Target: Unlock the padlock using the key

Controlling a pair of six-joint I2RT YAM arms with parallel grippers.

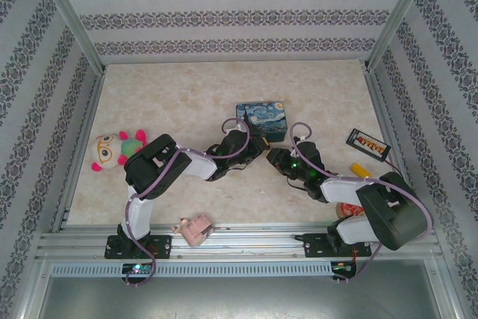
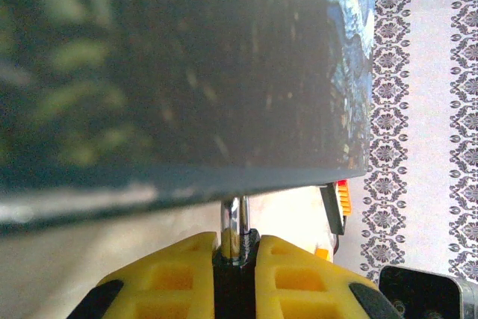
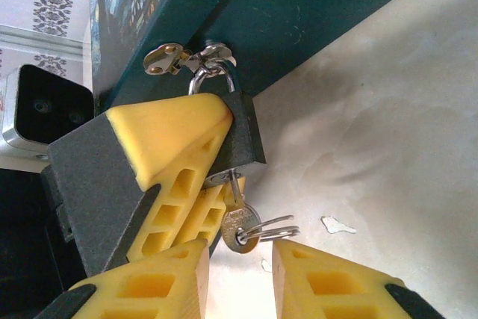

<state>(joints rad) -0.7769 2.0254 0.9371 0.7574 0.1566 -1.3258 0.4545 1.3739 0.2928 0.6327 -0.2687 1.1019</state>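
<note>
The small dark padlock hangs by its silvery shackle from the hasp of the blue painted tin. My left gripper is shut on the padlock's body, its yellow fingers pressed on both sides. The key sits in the keyhole at the padlock's bottom, with its ring sticking out to the right. My right gripper is open just below the key's head, its pads apart and not touching it. From above, both grippers meet in front of the tin.
A plush toy lies at the left. An orange-and-black device and a yellow object lie at the right. A pink item rests on the near rail. Patterned walls close in the table on three sides.
</note>
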